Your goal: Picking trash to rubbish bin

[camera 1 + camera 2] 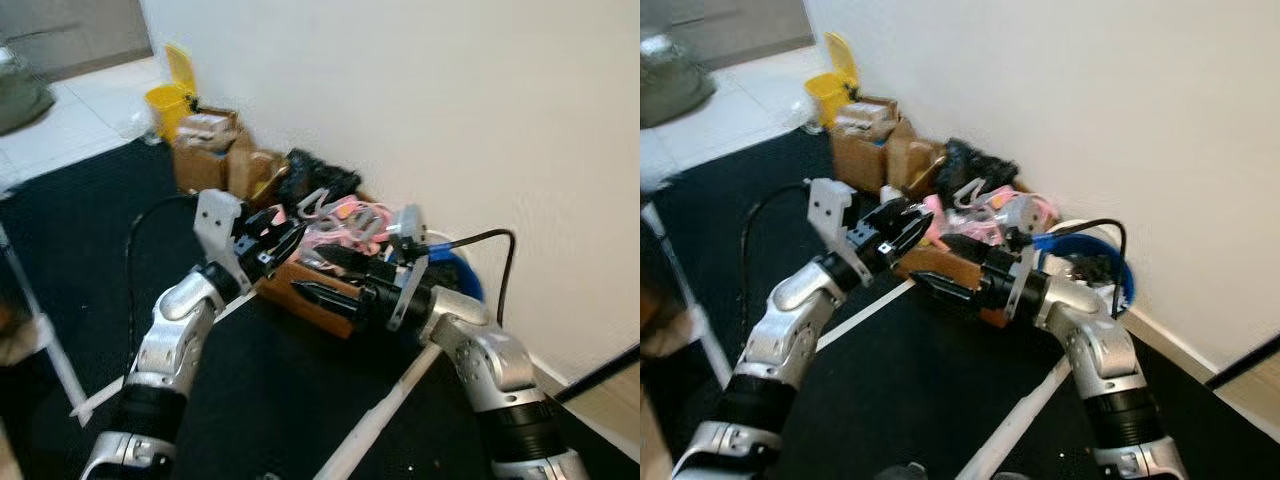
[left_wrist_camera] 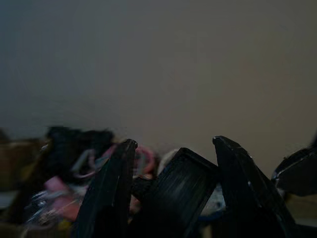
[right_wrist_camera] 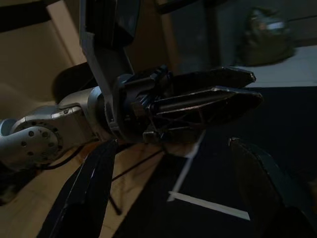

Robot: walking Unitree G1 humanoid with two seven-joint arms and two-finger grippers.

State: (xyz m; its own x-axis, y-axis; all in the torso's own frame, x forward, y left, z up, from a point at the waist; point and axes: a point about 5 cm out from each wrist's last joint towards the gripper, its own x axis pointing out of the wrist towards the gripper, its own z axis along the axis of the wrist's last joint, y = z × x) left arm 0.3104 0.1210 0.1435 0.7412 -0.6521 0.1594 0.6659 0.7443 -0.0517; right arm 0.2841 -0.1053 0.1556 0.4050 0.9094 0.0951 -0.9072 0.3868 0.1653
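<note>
The trash, a flat black item point(image 2: 173, 193), sits at frame centre, clamped in the left gripper point(image 1: 272, 240). The right gripper point(image 1: 325, 278) is spread wide, empty. The yellow rubbish bin point(image 1: 170, 100) stands upper left. Risk: the grippers, close together, may collide.

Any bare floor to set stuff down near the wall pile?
Free: dark floor between the two arms, crossed by white floor lines. Crowded: along the wall, cardboard boxes, pink clutter and blue-rimmed bin, with both tools raised before them.
</note>
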